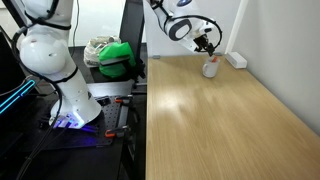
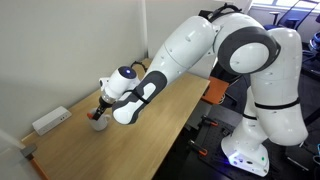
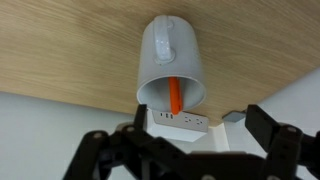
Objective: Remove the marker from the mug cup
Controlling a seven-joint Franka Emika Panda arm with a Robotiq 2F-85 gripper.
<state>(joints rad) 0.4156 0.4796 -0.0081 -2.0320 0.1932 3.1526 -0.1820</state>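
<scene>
The light grey mug cup (image 3: 170, 55) stands on the wooden table near its far end; it also shows in both exterior views (image 1: 210, 69) (image 2: 99, 124). The red-orange marker (image 3: 174, 97) stands inside it, leaning on the rim. My gripper (image 3: 192, 128) is open, its two dark fingers spread either side of the mug's mouth in the wrist view. In both exterior views the gripper (image 1: 206, 46) (image 2: 101, 107) hangs just above the mug and holds nothing.
A white power strip (image 3: 182, 121) lies by the wall just beyond the mug, also in both exterior views (image 1: 236, 60) (image 2: 50, 121). A green object (image 1: 118, 55) and my own white base (image 1: 50, 60) stand beside the table.
</scene>
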